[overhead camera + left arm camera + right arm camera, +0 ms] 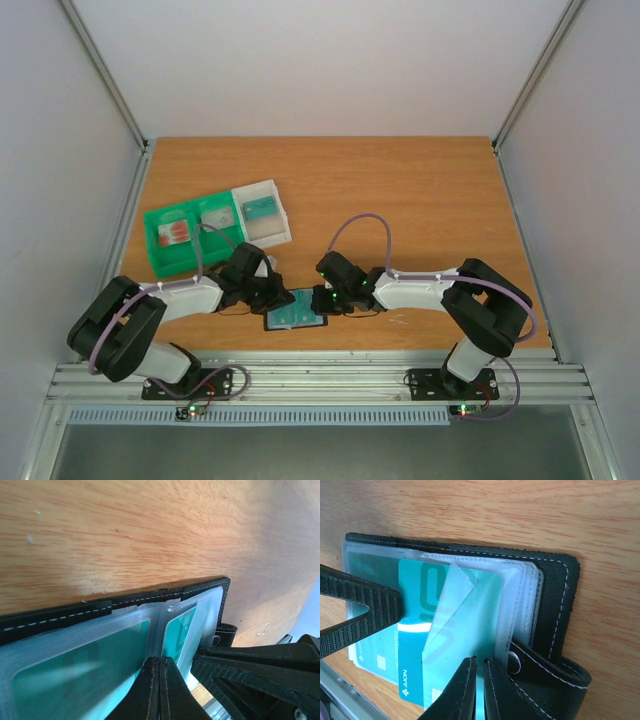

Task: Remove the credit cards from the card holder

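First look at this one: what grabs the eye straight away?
Both grippers meet over the open black card holder at the near centre of the table, the left gripper shut and the right gripper pinching its clear sleeves. A teal credit card shows through them. Far left sits a green tray beside a clear-white box.

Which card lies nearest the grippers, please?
The top teal card in the card holder, between the left gripper and right gripper; the red-blotched card in the green tray and the card in the clear box are farther.
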Robot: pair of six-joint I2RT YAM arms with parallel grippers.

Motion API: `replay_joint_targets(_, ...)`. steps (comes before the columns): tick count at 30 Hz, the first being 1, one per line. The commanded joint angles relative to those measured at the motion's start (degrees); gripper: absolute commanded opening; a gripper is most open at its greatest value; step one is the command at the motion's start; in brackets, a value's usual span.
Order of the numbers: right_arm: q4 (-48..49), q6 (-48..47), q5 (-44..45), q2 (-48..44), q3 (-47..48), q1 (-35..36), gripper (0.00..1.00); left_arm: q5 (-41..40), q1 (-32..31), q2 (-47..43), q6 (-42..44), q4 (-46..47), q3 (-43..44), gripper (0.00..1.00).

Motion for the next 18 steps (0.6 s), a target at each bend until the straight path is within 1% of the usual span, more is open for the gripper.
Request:
replay_joint_targets(1, 0.1, 0.2, 0.7, 0.7, -1.3, 0.3, 0.08, 0.8, -0.1, -1.8, -0.1, 4.0, -0.7, 0.00)
replay_joint_targets(6, 0.4, 0.2, 0.5, 0.9, -1.4, 0.3, 0.08, 0.8, -0.1, -2.6, 0.2, 3.8, -0.7, 0.00)
replay_joint_targets(7, 0.7, 0.2, 0.4, 0.9, -1.5, 0.3, 0.07, 0.7, -0.1, -2.2, 0.2, 3.8, -0.6, 0.03)
replay_joint_targets(8, 1.1, 0.2, 0.2, 1.1, -1.5, 0.3, 0.06, 0.5, -0.1, -1.7, 0.2, 3.9, -0.6, 0.10)
replay_joint_targets(12, 1.5, 0.3, 0.2, 1.6, -1.8, 0.4, 0.06, 0.0, -0.2, 0.2, -0.4, 3.8, -0.8, 0.25)
replay_joint_targets(14, 1.7, 0.4, 0.2, 1.6, -2.1, 0.4, 0.06, -0.7, -0.1, 0.3, -0.4, 3.3, -0.9, 0.28)
replay_joint_targets(18, 1.8, 0.6, 0.1, 1.6, -2.1, 0.3, 0.06, -1.3, -0.1, 0.8, 0.2, 2.7, -0.7, 0.28)
